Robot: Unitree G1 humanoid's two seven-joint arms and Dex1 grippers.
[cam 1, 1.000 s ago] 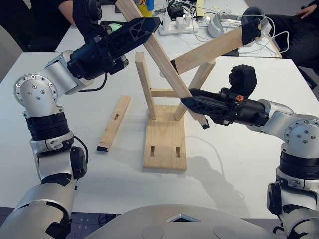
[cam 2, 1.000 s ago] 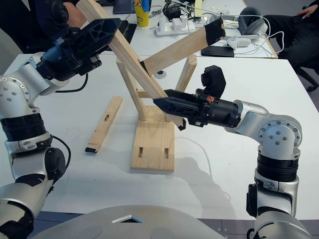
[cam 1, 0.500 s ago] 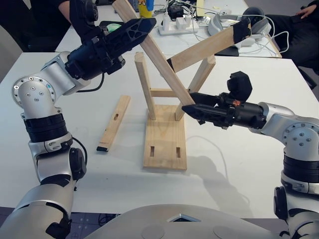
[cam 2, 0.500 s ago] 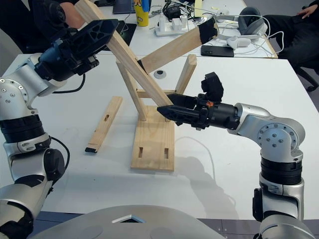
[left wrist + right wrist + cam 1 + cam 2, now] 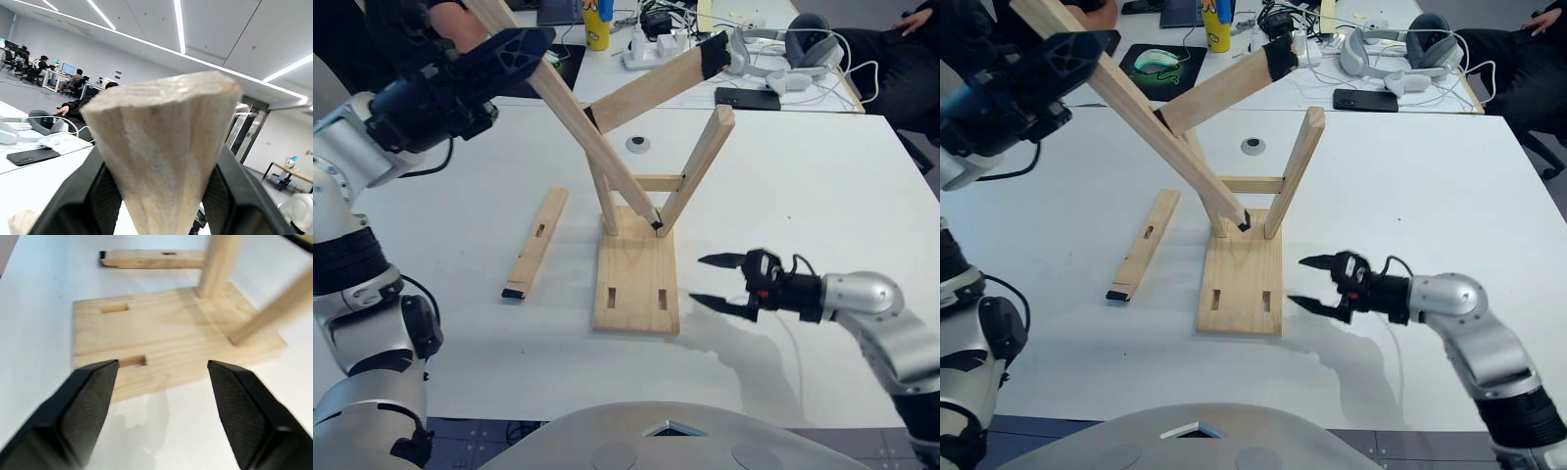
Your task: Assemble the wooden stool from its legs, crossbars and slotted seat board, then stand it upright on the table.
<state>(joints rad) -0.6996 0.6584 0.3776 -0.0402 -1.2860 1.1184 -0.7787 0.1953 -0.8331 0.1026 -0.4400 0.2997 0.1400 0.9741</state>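
Right of the seat board [image 5: 636,294], the right pincer [image 5: 697,279] is gaping, freshly withdrawn. Left pincer [image 5: 524,49] alone is clamping and steering the leg [image 5: 597,147].

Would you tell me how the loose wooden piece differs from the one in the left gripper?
The loose piece lies flat on the table, untouched; the held piece slants from the left gripper down to a low end in the air above the seat board. The held piece carries a joined bar; the loose piece none. Both are pale, black-tipped wood.
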